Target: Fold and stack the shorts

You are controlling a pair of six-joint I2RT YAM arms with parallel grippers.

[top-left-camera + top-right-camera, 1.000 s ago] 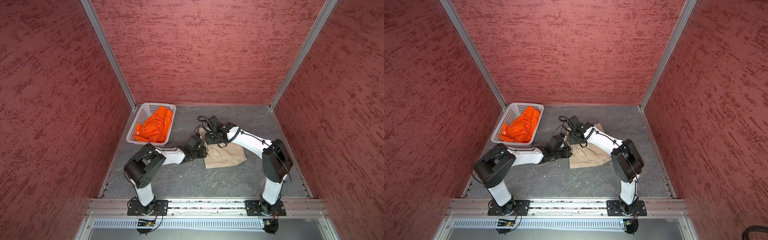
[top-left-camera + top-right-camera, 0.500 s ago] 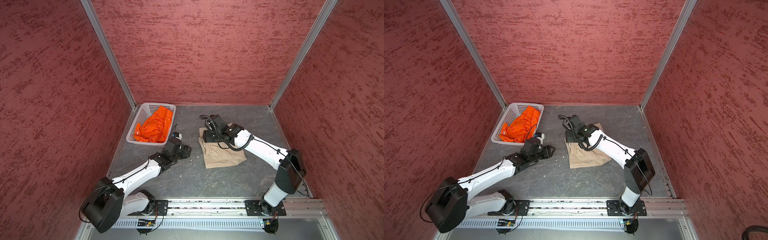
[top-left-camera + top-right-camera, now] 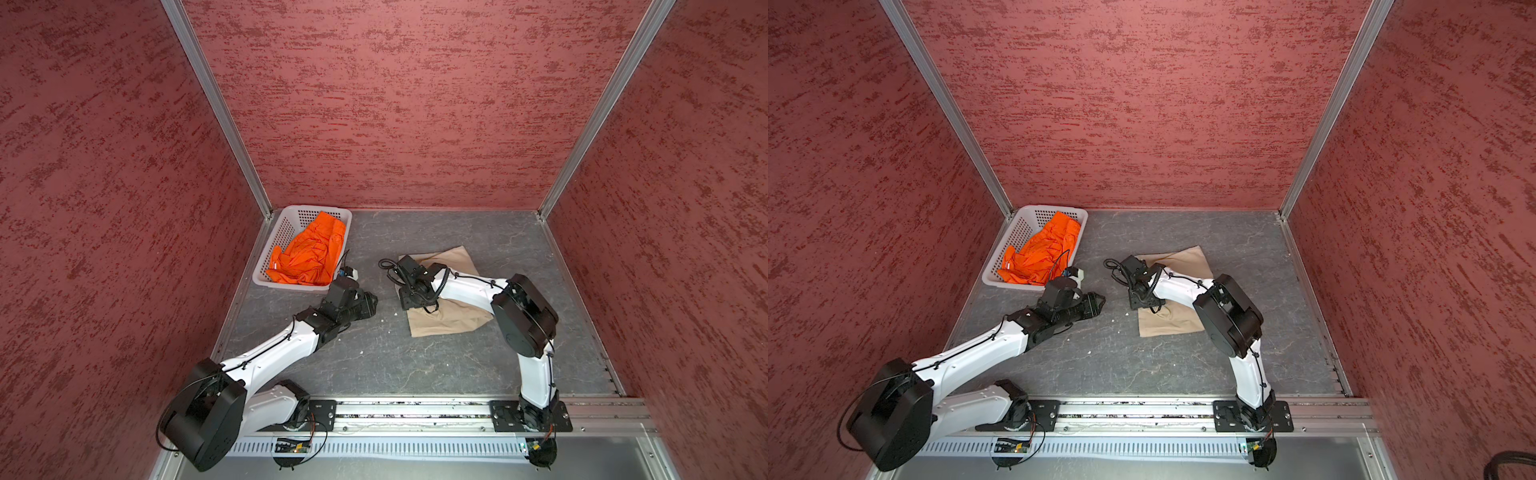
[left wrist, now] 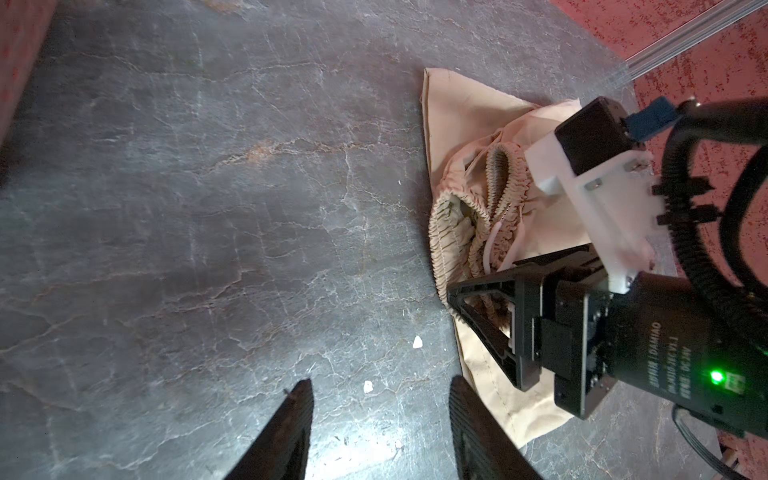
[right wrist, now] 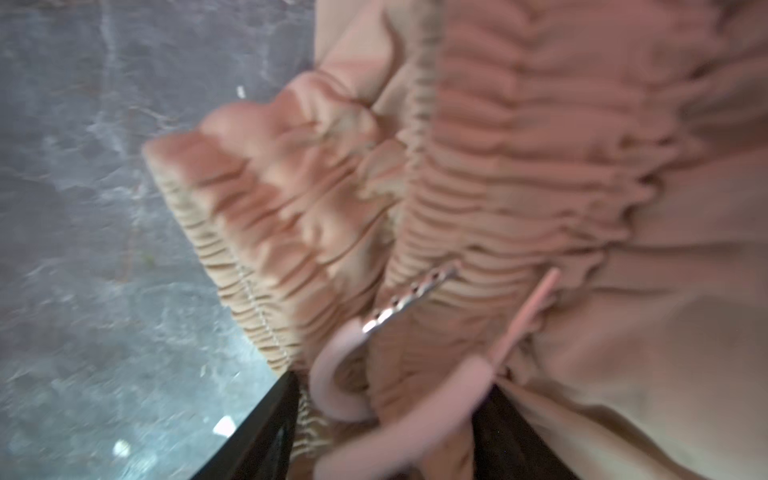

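Observation:
The beige shorts (image 3: 449, 320) (image 3: 1167, 324) lie folded on the grey floor, right of the middle. My right gripper (image 3: 409, 305) (image 3: 1142, 305) points down at the left edge of the beige shorts. In the right wrist view it (image 5: 395, 382) is open, with the gathered waistband (image 5: 291, 232) and the white drawstring (image 5: 332, 374) between its spread fingers. My left gripper (image 3: 371, 300) (image 3: 1100, 300) (image 4: 380, 384) is open over bare floor, just left of the beige shorts (image 4: 457, 124), and holds nothing. The orange shorts (image 3: 311, 253) (image 3: 1042, 249) lie crumpled in the basket.
The white perforated basket (image 3: 286, 232) (image 3: 1021, 220) stands in the back left corner against the red wall. Small white crumbs (image 4: 417, 341) dot the floor between the grippers. Red walls close in three sides, and a metal rail (image 3: 415, 409) runs along the front.
My left arm has drawn back off the beige shorts to the left and raised its gripper a little. The right gripper stays at the waistband while its elbow has shifted.

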